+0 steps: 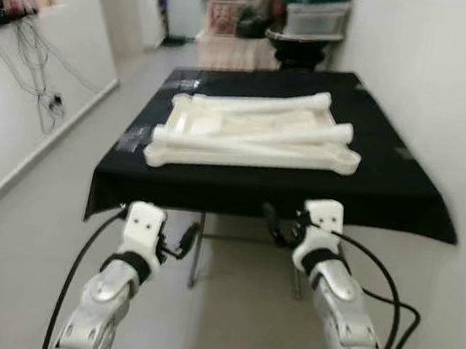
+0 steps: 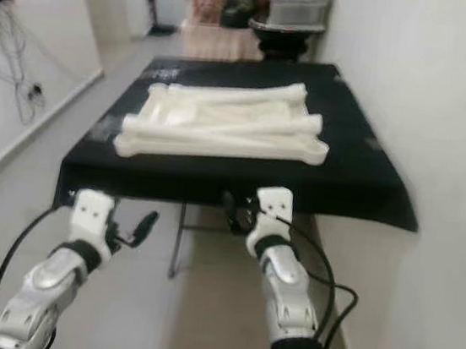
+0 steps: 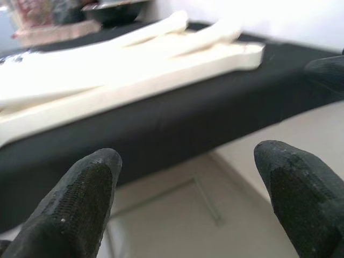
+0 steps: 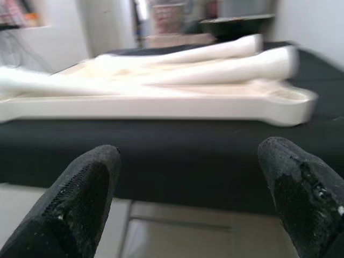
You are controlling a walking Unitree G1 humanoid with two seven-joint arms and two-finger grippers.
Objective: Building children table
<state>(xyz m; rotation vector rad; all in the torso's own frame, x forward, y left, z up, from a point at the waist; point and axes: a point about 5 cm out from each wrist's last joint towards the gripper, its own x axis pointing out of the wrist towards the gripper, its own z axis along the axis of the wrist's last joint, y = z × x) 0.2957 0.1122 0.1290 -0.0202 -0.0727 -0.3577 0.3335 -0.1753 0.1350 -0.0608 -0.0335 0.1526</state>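
Observation:
A white children's table top [image 1: 253, 153] lies flat on a table draped in black cloth [image 1: 388, 189]. White table legs [image 1: 263, 103] [image 1: 255, 132] rest across the top. Both arms are raised just short of the cloth's front edge, below the level of the white parts. My left gripper [image 1: 184, 241] is open with nothing between its fingers [image 3: 80, 199]. My right gripper [image 1: 276, 222] is open as well, with its fingers [image 4: 301, 199] spread wide and pointing at the near rim of the table top [image 4: 161, 107].
A white wall [image 1: 456, 91] runs close along the right side of the table. Storage boxes [image 1: 235, 21] and a black bowl-shaped stand [image 1: 304, 45] sit behind it. Loose cables [image 1: 38, 61] hang on the left wall. Open floor [image 1: 61, 187] runs along the left.

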